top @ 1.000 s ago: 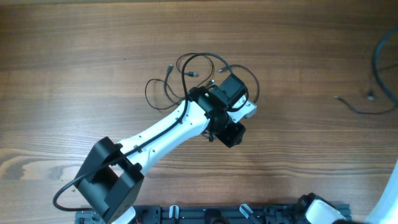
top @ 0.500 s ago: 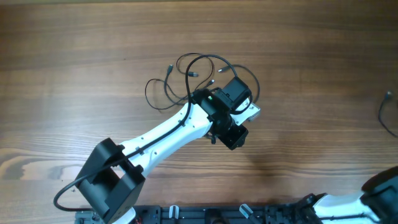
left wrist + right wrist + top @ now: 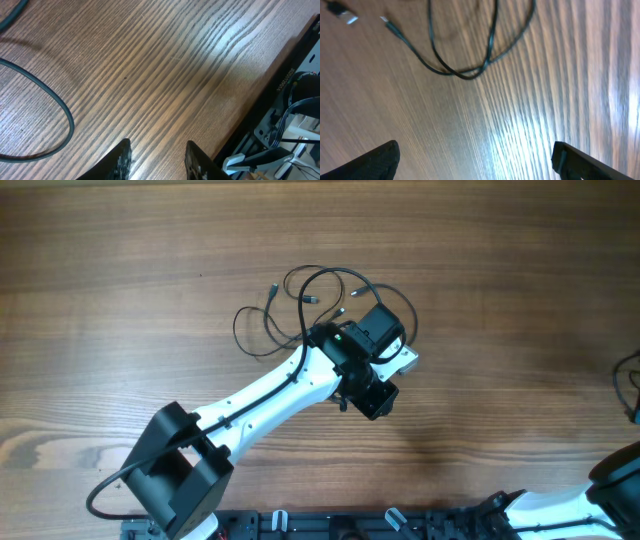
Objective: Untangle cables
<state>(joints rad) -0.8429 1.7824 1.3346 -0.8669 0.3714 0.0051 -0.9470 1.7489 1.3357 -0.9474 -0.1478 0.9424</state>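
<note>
Tangle of thin black cables point(image 3: 303, 298) sits just up-left of our left gripper point(image 3: 159, 162), parted, empty; right gripper point(image 3: 480, 165) wide, farther.

Robot lab: wooden table point(image 3: 120, 290), mounting rail point(image 3: 300, 526).

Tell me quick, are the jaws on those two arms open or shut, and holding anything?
Left gripper: open, holding nothing.
Right gripper: wide open, holding nothing.

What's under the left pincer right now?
Left pincer hangs open over bare tabletop; a black cable loop curves beside it. Overhead, the arm covers where the tangle continues.
</note>
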